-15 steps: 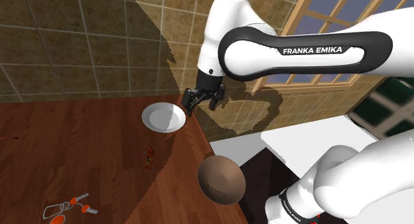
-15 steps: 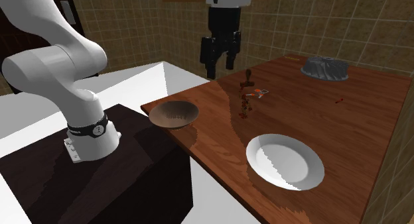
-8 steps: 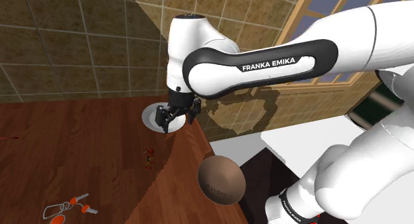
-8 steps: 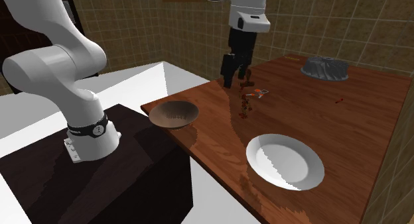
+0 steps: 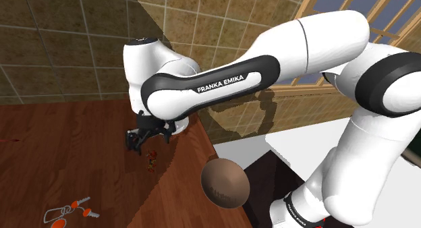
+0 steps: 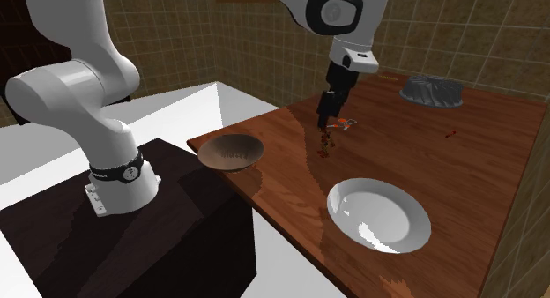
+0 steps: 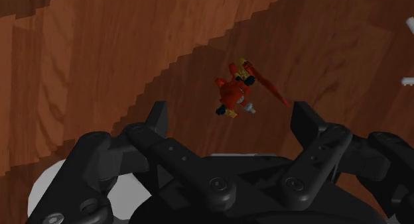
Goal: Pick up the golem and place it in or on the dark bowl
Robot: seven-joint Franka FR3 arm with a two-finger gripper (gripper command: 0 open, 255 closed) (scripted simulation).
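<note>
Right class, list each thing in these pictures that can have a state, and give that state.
golem: on the wooden table, not held.
gripper: open, above the golem, holding nothing.
dark bowl: upright, empty, at the table's edge.
white plate: empty, on the table.
grey ring mould: upright, on the table.

White arm (image 5: pixel 317 38), dark joints, "FRANKA EMIKA" lettering, black fingers (image 7: pixel 157 120) on screwed mounts.
</note>
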